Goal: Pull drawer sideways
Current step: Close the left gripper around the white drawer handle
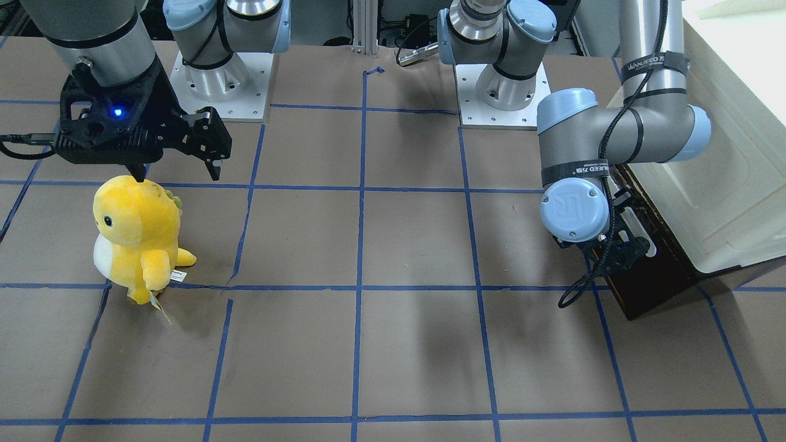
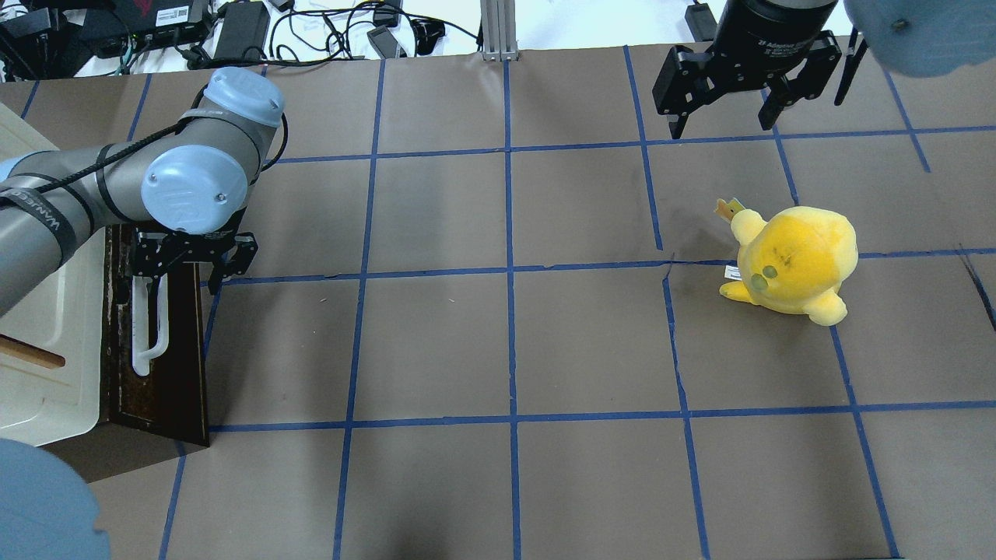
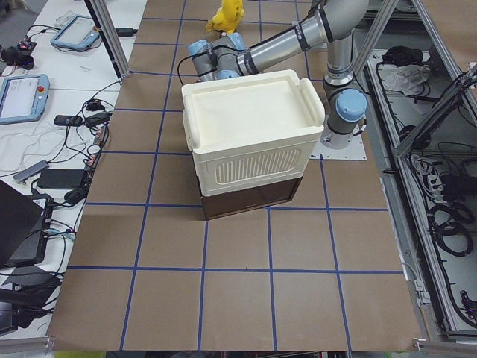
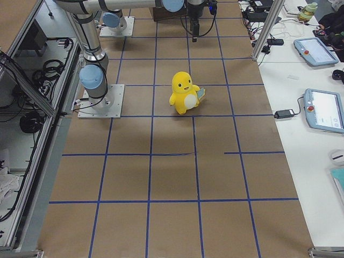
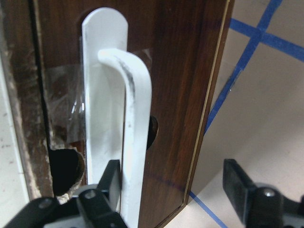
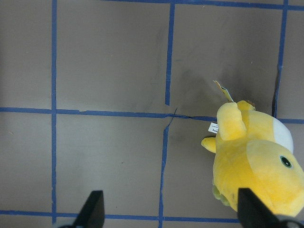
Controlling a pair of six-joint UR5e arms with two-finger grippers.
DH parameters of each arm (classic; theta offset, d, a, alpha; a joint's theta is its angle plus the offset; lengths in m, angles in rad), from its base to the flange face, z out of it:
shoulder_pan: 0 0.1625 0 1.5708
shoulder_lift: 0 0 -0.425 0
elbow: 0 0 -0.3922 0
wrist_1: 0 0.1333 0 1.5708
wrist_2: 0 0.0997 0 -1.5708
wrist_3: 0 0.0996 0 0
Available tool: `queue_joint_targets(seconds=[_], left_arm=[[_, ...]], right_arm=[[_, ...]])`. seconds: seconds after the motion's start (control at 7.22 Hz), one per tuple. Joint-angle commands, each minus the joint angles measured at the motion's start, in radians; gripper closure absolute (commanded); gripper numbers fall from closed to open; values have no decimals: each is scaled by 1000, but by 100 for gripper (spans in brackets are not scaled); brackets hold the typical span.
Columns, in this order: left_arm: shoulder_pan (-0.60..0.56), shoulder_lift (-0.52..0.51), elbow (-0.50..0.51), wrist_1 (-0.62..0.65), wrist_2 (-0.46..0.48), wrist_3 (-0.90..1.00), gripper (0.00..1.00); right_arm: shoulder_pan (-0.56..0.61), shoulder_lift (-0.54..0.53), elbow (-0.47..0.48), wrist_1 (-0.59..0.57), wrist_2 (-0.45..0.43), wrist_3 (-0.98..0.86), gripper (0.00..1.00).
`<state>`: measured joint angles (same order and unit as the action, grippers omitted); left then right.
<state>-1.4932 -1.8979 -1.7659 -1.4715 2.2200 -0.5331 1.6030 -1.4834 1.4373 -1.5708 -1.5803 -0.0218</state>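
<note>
The drawer's dark brown front (image 2: 159, 381) with its long white bar handle (image 2: 146, 330) stands at the foot of the cream-white cabinet (image 2: 43, 373), on the table's left. My left gripper (image 2: 191, 264) is open at the handle's far end. In the left wrist view the handle (image 5: 135, 137) lies between the fingers, close against one fingertip (image 5: 113, 183), and the other fingertip (image 5: 236, 179) is well clear over the table. The drawer front (image 1: 660, 279) and left gripper (image 1: 620, 252) also show in the front view. My right gripper (image 2: 724, 117) is open and empty, raised at the far right.
A yellow plush toy (image 2: 794, 260) stands on the right side of the table, below the right gripper (image 1: 178, 169); it also shows in the right wrist view (image 6: 256, 161). Blue tape lines grid the brown table (image 2: 506, 342). Cables and devices lie beyond the far edge.
</note>
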Motion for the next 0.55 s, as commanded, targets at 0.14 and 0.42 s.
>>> queue_joint_targets(seconds=[0.14,0.42], left_arm=[[2,0,-17,-4,1,-2,24],[4,3,-17,-6,3,4,30]], right_arm=[[0,0,0,0,0,0,0],[0,0,0,0,0,0,0]])
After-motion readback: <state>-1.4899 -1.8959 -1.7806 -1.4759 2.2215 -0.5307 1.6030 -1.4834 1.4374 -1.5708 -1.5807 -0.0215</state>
